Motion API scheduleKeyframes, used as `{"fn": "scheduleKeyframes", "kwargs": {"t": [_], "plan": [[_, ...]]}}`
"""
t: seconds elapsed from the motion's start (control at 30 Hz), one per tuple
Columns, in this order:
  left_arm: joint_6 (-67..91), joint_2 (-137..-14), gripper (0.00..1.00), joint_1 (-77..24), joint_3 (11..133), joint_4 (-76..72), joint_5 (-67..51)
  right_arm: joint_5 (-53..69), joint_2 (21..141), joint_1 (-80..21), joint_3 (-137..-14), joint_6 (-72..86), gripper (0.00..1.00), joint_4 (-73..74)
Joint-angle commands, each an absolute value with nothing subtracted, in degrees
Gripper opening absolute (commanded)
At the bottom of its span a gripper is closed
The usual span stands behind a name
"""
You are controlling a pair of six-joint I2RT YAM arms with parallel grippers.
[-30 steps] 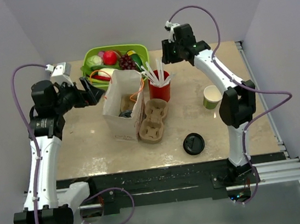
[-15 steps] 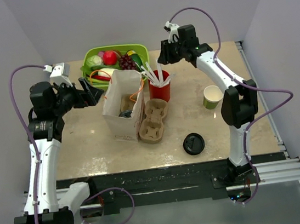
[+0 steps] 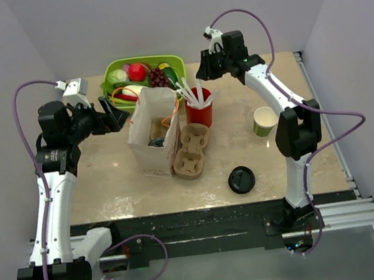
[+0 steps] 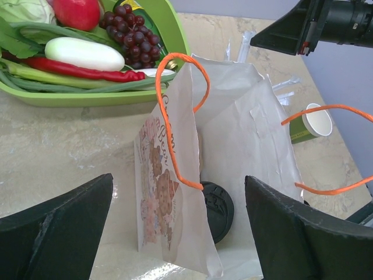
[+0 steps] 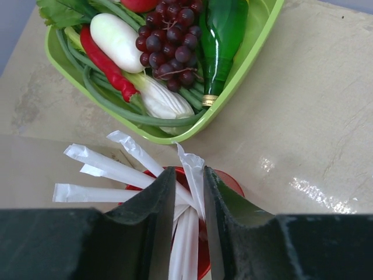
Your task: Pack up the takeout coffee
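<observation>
Left claw (image 3: 118,114) (image 4: 179,198): jaws spread wide, nothing between them. It hangs at the left of the top view, pointed at the open mouth of the white paper bag with orange cord handles (image 3: 153,131) (image 4: 233,146), which stands upright mid-bench.

Right claw (image 3: 199,71) (image 5: 189,221): jaws close together with a narrow slot between. It sits over the red cup of white wrapped sticks (image 3: 199,114) (image 5: 227,182). Sticks show in the slot; I cannot tell whether I am pinching one.

Small green paper cup with white inside (image 3: 263,121) (image 4: 309,123): upright and open on the beige bench (image 3: 110,184), right of centre, well apart from both claws.

Its round black plastic lid (image 3: 241,180): flat on the bench nearer the bottom of the frame, apart from the cup.

Brown cardboard cup carrier (image 3: 191,151): just beside the bag's right side, below the red cup.

Green plastic tray of vegetables and fruit (image 3: 178,64) (image 4: 175,35) (image 5: 250,52): top centre, behind the bag.
</observation>
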State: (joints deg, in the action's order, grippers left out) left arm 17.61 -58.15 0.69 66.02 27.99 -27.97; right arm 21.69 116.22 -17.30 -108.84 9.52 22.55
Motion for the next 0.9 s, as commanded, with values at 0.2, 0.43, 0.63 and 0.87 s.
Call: {"fn": "scheduleKeyframes", "kwargs": {"t": [0.2, 0.43, 0.63, 0.87], "plan": [[17.8, -58.9, 0.98, 0.7, 68.3, 27.1, -27.4, 23.2, 116.6, -17.3, -111.5, 10.0, 0.19, 20.4], [17.6, -59.1, 0.98, 0.7, 69.1, 27.3, -27.2, 22.0, 118.8, -17.3, -113.1, 11.0, 0.22, 21.4], [17.7, -59.4, 0.98, 0.7, 69.1, 27.4, -27.5, 22.3, 119.0, -17.3, -113.3, 11.5, 0.24, 20.4], [17.7, -59.3, 0.98, 0.8, 68.9, 27.3, -27.6, 25.5, 118.7, -17.3, -112.1, 13.5, 0.29, 17.1]]}}
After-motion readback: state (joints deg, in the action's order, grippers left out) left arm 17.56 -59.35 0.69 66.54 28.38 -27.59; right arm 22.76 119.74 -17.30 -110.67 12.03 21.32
